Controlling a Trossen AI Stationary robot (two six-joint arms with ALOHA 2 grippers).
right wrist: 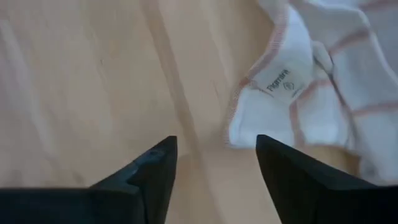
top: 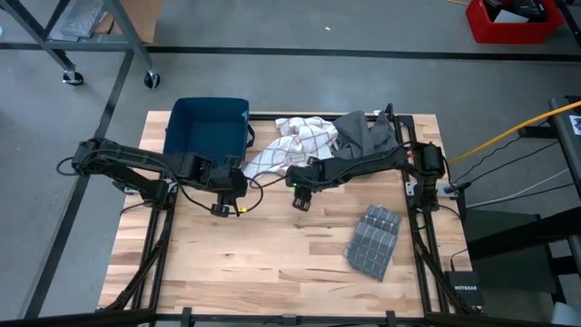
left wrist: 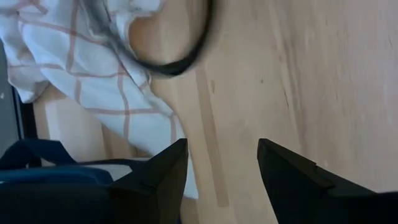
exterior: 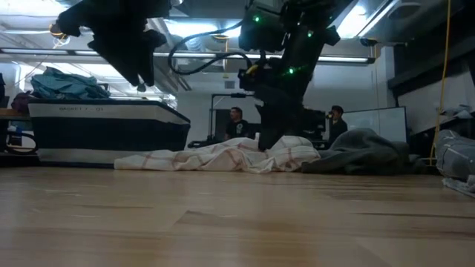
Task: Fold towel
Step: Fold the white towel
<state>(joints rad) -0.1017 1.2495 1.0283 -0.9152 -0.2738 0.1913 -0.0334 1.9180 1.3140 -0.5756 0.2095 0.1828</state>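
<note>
A white towel w/ thin red checks (top: pixel 289 145) lies crumpled at the far middle of the wooden surface (top: pixel 263 254). It is not folded. It sits between a dark blue bin (top: pixel 207 127) on one side and a gray cloth (top: pixel 368 134) on the other; the gray cloth touches it. In the low view the towel (exterior: pixel 223 158) is a low, lumpy heap, & the gray cloth (exterior: pixel 364 152) is a narrower heap next to it.

The right gripper (top: pixel 302 196) hangs just above bare wood, right beside the towel's near edge. Its fingers (right wrist: pixel 298 180) are spread apart & hold nothing. In the right wrist view a towel corner w/ a small white label (right wrist: pixel 280 81) lies just past the fingers, not touching them.

The left gripper (top: pixel 229 207) hangs over bare wood near the bin & near the towel's other end. Its fingers (left wrist: pixel 292 180) are spread apart too, w/ nothing in them. The left wrist view shows the towel (left wrist: pixel 93 74) and a black cable (left wrist: pixel 180 50) looping over it.

A folded gray checked cloth (top: pixel 373 239) lies flat on the near right part of the surface, well apart from the towel.

In the low view, two people (exterior: pixel 236 122) are far back in the room.
</note>
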